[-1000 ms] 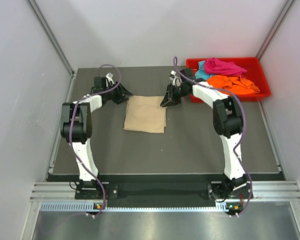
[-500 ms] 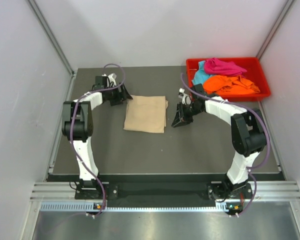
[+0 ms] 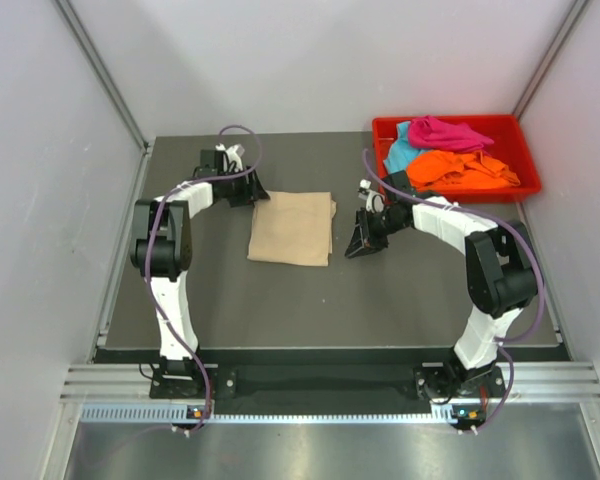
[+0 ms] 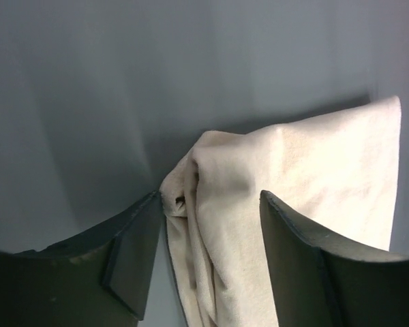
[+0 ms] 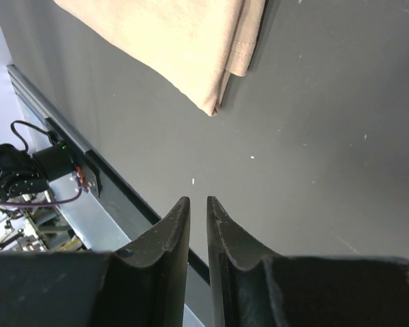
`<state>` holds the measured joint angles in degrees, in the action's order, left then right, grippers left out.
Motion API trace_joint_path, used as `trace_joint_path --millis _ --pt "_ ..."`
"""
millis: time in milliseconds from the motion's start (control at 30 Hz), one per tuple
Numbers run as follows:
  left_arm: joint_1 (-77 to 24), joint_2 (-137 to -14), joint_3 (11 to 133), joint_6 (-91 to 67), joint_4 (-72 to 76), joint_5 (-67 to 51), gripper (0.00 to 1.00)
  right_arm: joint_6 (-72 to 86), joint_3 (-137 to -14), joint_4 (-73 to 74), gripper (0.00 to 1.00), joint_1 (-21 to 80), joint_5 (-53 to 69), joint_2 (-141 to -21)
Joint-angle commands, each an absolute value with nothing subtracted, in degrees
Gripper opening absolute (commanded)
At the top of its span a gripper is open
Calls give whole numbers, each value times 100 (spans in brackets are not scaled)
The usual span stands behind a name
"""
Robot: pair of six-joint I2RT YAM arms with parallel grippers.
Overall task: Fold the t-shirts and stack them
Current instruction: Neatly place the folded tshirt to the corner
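Dark counter point(image 3: 380, 300) is carrying everything, with walls closing it in on three sides. Left arm point(image 3: 170, 235) is reaching forward to the far-left corner of the beige t-shirt point(image 3: 292, 228). Right arm point(image 3: 448, 215) is bending inward and hanging its wrist low just beside the shirt's right edge. Red tray point(image 3: 500, 121) is sitting at the far-right corner of the counter, well apart from the beige shirt and acting as the supply bin. Orange t-shirt point(image 3: 470, 168), magenta t-shirt point(image 3: 445, 132) and teal t-shirt point(image 3: 402, 148) are lying crumpled in it, unfolded, with the teal one mostly buried under the other two. The beige t-shirt is lying flat mid-counter as a neat layered rectangle. It is looking like the base of the stack, so this fold is reading as about done, with three shirts waiting. Left jaws are standing released and wide, straddling a bunched corner of the beige shirt in the left wrist view. The cloth is touching or just beside one inner face but is not being pinched, so the jaws are probably parked there for letting go or for tidying; cannot tell which. Right jaws are nearly clenched with only a thin slit between, grasping nothing and pointing at bare counter, the shirt's layered corner just ahead. The right arm is sitting nearer the tray, so it is suiting the next pick. One risk is the bunched corner snagging on the left jaws and pulling the fold open.
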<state>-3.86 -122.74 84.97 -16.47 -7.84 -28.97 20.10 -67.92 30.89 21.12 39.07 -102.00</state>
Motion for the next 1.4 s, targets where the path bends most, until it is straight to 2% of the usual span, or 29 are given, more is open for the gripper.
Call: trace_joint_path --millis 0,200,233,333,367,467,667,867,1133,1267,1367 --pt "-404 -12401 8438 -1485 -1028 -2909 64 1951 -7057 2927 17 2109 3973 -10019" --pt "-431 -12401 8332 -1617 -985 -2988 54 2013 -7066 2865 16 2109 3982 -10055" --pt "-431 -12401 8315 -1652 -958 -3049 46 2030 -7066 2865 16 2109 3990 -10072" --pt "-422 -12410 8244 -1801 -783 -3050 29 2074 -7075 2856 16 2109 3973 -10090" --pt "-422 -12401 8227 -1889 -739 -3050 14 2083 -7075 2865 16 2109 3981 -10090" --pt "-387 -12366 8165 -2013 -448 -3024 0 2092 -7040 2874 16 2109 3981 -10072" --pt "-45 -12006 8428 -1339 -860 -2445 0 2065 -6952 3032 15 2109 3973 -10028" --pt "254 -12313 9667 -54 -2144 -1627 0 2346 -6514 3015 15 2206 3999 -9704" --pt "492 -12682 10203 1211 -1275 -669 0 2698 -6363 3102 14 2496 4016 -9834" --pt "676 -13489 11431 1845 -1758 -177 0 2716 -6784 3295 14 2584 4025 -10124" --pt "721 -13701 11741 2258 -1661 -53 0 2725 -7013 3497 13 2628 4008 -10292"
